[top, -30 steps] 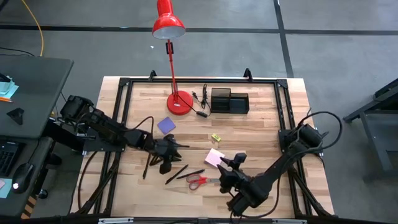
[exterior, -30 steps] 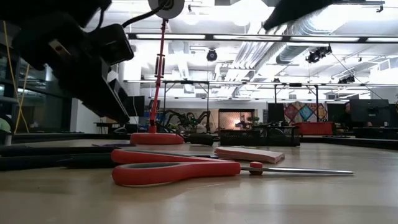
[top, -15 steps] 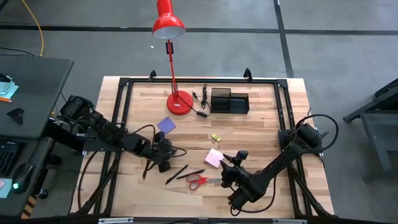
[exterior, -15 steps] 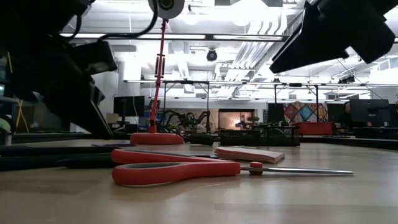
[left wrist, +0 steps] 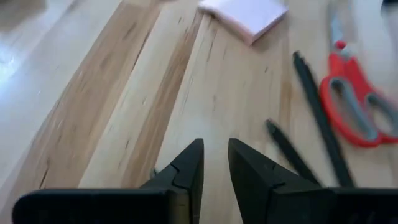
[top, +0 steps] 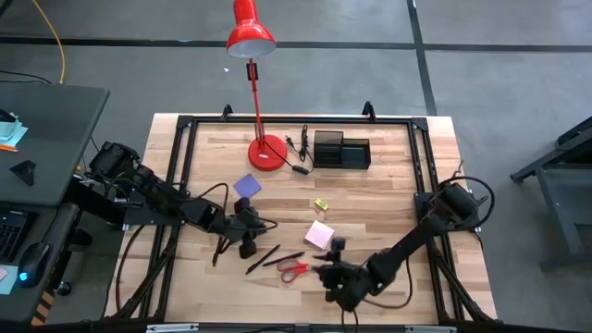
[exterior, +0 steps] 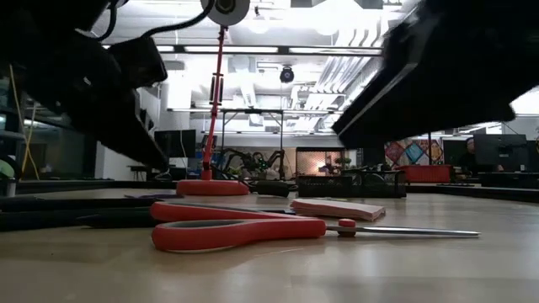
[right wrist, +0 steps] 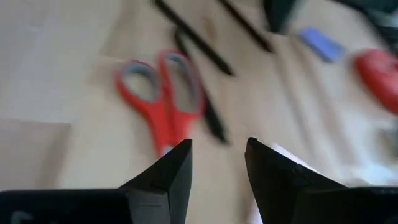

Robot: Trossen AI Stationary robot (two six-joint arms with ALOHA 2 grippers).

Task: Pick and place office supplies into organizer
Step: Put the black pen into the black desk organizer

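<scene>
Grey floor with dark seams surrounds my desk (top: pixel 388 199), a pale wooden top of long planks inside a black frame. Across it at table height I see a workshop room with bright ceiling lights, ducts, black frames and screens far back. A second, dark desk (top: pixel 42 129) stands off the left side.

At the far edge, near the middle, the black organizer (top: pixel 340 150) sits with its compartments open upward. Just to its left is the round base of the red lamp (top: pixel 265 152), whose shade hangs out past the far edge.

The purple-blue pad (top: pixel 247 186) lies left of centre, the tiny yellow piece (top: pixel 321 203) near the middle, and the pink pad (top: pixel 320 234) toward the near edge. The red-handled scissors (top: pixel 294 269) lie close to the near edge, with dark pens (top: pixel 264 258) just to their left.

My left gripper (top: pixel 250 225) hovers low over bare wood left of the pens, fingers (left wrist: pixel 186 171) a narrow gap apart and holding nothing. My right gripper (top: pixel 324 273) is down beside the scissors' blade end, just nearer than the pink pad, its fingers (right wrist: pixel 171 171) apart and empty.
</scene>
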